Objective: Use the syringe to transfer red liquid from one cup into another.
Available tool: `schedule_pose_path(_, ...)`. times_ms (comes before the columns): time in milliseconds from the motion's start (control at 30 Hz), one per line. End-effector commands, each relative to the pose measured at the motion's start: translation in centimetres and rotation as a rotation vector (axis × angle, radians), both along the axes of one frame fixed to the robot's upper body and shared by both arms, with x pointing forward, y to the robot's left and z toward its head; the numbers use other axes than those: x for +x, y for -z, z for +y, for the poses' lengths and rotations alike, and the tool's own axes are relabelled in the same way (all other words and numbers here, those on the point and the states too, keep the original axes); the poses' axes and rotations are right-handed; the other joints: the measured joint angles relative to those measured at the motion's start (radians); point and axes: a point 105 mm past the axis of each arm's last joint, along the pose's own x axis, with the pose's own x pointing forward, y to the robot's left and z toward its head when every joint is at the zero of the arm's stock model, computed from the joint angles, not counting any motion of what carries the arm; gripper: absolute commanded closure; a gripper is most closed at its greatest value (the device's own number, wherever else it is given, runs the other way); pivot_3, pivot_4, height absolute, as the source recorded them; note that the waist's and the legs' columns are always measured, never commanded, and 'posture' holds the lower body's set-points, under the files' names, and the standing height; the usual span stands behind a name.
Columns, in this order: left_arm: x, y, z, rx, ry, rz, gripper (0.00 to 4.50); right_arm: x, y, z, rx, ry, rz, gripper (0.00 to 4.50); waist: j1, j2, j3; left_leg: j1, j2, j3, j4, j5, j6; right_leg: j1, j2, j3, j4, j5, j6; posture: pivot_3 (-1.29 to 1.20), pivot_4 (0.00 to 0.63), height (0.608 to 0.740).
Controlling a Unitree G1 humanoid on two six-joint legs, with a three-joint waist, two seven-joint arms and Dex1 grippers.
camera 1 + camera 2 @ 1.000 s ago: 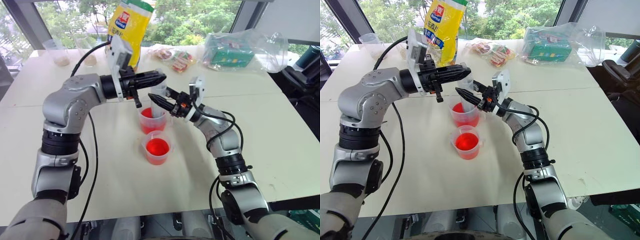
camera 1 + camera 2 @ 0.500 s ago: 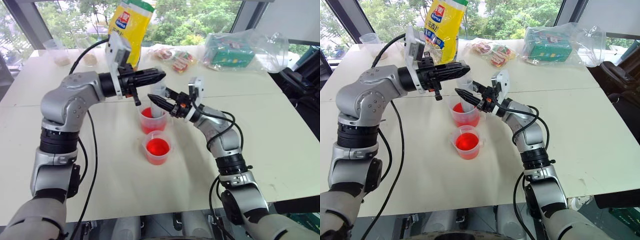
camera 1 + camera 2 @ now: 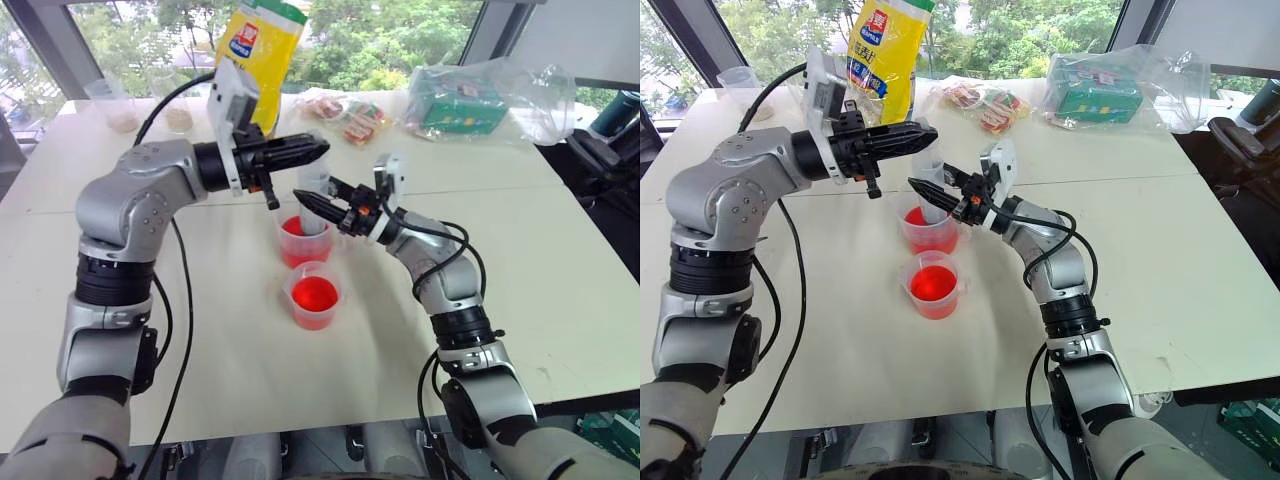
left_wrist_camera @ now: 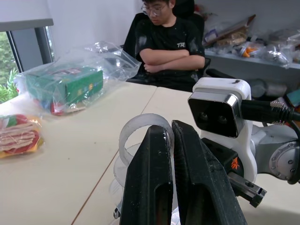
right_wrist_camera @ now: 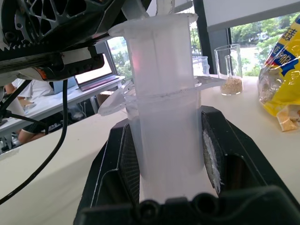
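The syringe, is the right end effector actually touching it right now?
Touching. In the right wrist view, the right end effector has a black finger pressed against each side of the syringe barrel, with no gap showing.

My left gripper was shut on the plunger ring, directly above my right gripper, which clamped the syringe upright over the far cup. In front of the far cup, the near cup stood toward me. Beyond the left gripper stood the yellow bag, with snack packets and a bagged green box further right. The table lay bare to the right of my right arm, and bare beneath my left arm too.
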Motion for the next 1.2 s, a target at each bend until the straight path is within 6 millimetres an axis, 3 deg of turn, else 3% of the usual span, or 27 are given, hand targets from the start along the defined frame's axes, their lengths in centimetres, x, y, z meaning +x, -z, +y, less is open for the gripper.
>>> schedule_pose_path(33,-1.0,-1.6,1.1,-0.021,-0.012,-0.075,3.55,-1.0,-2.9,0.6,0.027,-0.058,-0.081,3.05,-0.003,0.0,0.0,0.0,0.0,0.0,0.0,0.0,0.0,0.0,0.0,0.0,0.0,0.0,0.0,0.0,0.15,0.74)
schedule_pose_path(267,-1.4,-0.9,3.0,0.001,-0.059,-0.048,0.32,-0.8,-5.3,-0.2,0.055,-0.044,-0.116,3.05,0.001,0.0,0.0,0.0,0.0,0.0,0.0,0.0,0.0,0.0,0.0,0.0,0.002,0.0,0.0,0.0,0.15,0.74)
schedule_pose_path(300,-1.6,-0.9,3.3,0.0,-0.06,-0.046,0.03,-0.8,-5.5,-0.3,0.056,-0.043,-0.118,3.05,0.001,0.0,0.0,0.0,0.0,0.0,0.0,0.0,0.0,0.0,0.0,0.0,0.002,0.0,0.0,0.0,0.15,0.74)
schedule_pose_path(533,-2.1,-0.9,6.0,0.006,-0.127,-0.026,0.03,-1.4,-7.6,-1.0,0.091,-0.054,-0.143,3.05,-0.001,0.0,0.0,0.0,0.0,0.0,0.0,0.0,0.0,-0.001,0.0,0.0,0.002,0.0,0.0,0.0,0.15,0.74)
schedule_pose_path(667,-1.9,-1.5,6.7,-0.013,-0.161,-0.044,0.03,-3.7,-10.1,-1.8,0.131,-0.128,-0.144,3.05,0.005,0.0,0.0,0.0,0.0,0.0,0.0,0.0,0.0,-0.001,-0.001,0.0,0.002,0.0,0.0,0.0,0.15,0.74)
schedule_pose_path(767,-1.8,-1.8,6.8,-0.023,-0.169,-0.053,0.03,-5.8,-10.7,-2.2,0.123,-0.218,-0.109,3.05,0.006,0.0,0.0,0.0,0.0,-0.001,0.0,0.0,0.0,-0.001,-0.001,0.0,0.002,0.0,0.0,0.0,0.15,0.74)
schedule_pose_path(933,-1.8,-2.1,6.6,-0.028,-0.157,-0.058,0.03,-8.4,-9.0,-2.6,0.061,-0.291,-0.043,3.05,0.004,0.0,0.0,0.0,0.0,0.0,0.0,0.0,0.0,-0.001,-0.001,0.0,0.002,0.0,0.0,0.0,0.15,0.74)
schedule_pose_path(1100,-2.3,-2.7,5.9,-0.045,-0.097,-0.048,0.03,-8.6,-5.3,-2.1,-0.009,-0.253,-0.003,3.05,0.004,0.0,0.0,0.0,0.0,0.0,0.0,0.0,0.0,-0.001,0.0,0.0,0.002,0.0,0.0,0.0,0.15,0.74)
schedule_pose_path(1200,-2.7,-2.6,5.6,-0.042,-0.063,-0.031,0.03,-8.7,-4.3,-1.7,-0.019,-0.244,0.002,3.05,0.002,0.0,0.0,0.0,0.0,0.0,0.0,0.0,0.0,-0.001,0.0,0.0,0.002,0.0,0.0,0.0,0.15,0.74)
